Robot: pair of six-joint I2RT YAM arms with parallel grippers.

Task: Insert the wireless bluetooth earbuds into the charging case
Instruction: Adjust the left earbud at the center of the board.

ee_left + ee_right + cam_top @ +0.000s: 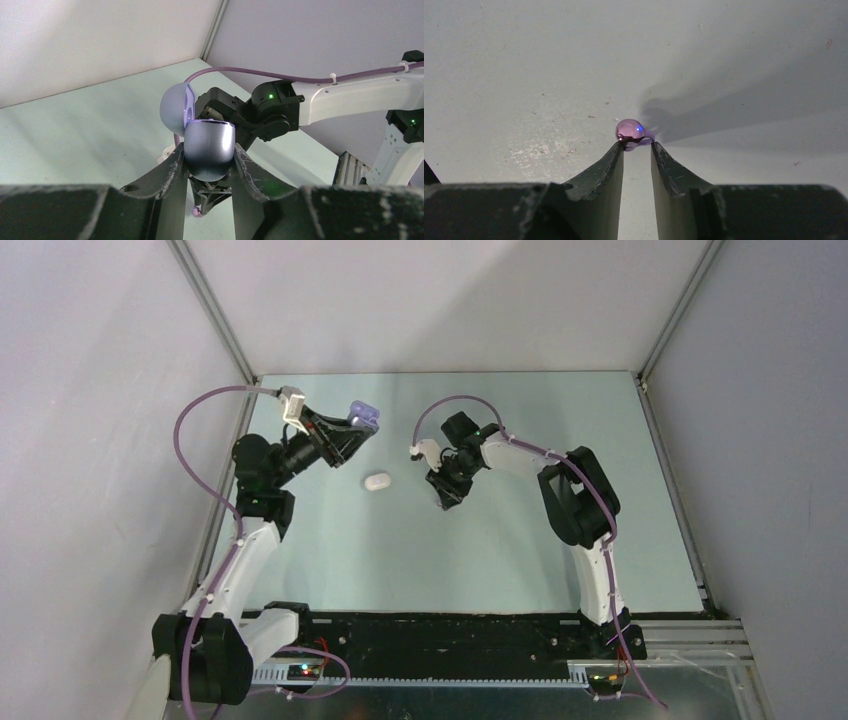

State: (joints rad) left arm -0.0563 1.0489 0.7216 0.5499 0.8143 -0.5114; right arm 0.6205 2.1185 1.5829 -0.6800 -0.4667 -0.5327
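My left gripper [362, 422] is raised at the back left and shut on the purple charging case [209, 142]. The case's lid [175, 107] stands open to the upper left. My right gripper [637, 145] points down at the table near its middle [443, 498]. Its fingertips pinch a small purple earbud [630, 130] with a blue light on it, right at the table surface. That earbud [199, 212] also shows in the left wrist view, below the case, at the tip of the right gripper. No other earbuds are in view.
A white case [377, 482] lies shut on the pale green table [500, 560], between the two grippers. Grey walls enclose the table on three sides. The right arm [350, 97] reaches across behind the purple case.
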